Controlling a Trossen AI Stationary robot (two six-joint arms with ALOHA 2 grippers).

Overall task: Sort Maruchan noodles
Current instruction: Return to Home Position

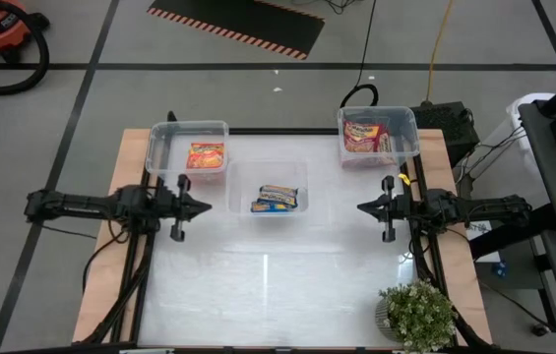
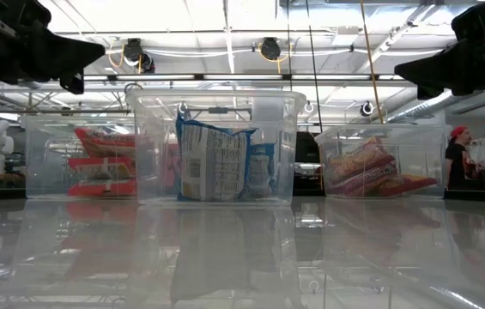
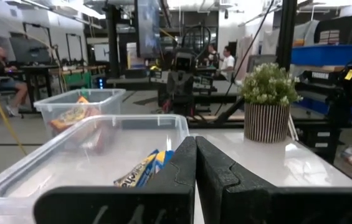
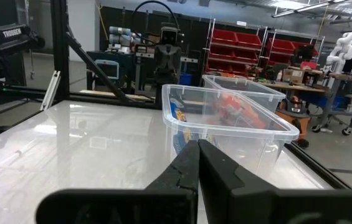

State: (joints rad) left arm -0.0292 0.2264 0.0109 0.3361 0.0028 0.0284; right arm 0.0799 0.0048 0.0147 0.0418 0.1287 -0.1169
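Sorting looks done: noodles (image 1: pixel 278 198) sit by colour in centre bin (image 1: pixel 243 180) and two far bins (image 1: pixel 156 147) flanking it. Left gripper (image 1: pixel 202 207) and right gripper (image 1: pixel 364 207) flank centre bin, fingers pressed together, empty; the right is parked, the left still moving.

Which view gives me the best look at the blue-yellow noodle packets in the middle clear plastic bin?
The low view: the blue-yellow noodle packets sit large and central behind the wall of the middle clear plastic bin. The high view shows them small, from above. Each wrist view catches only a sliver.
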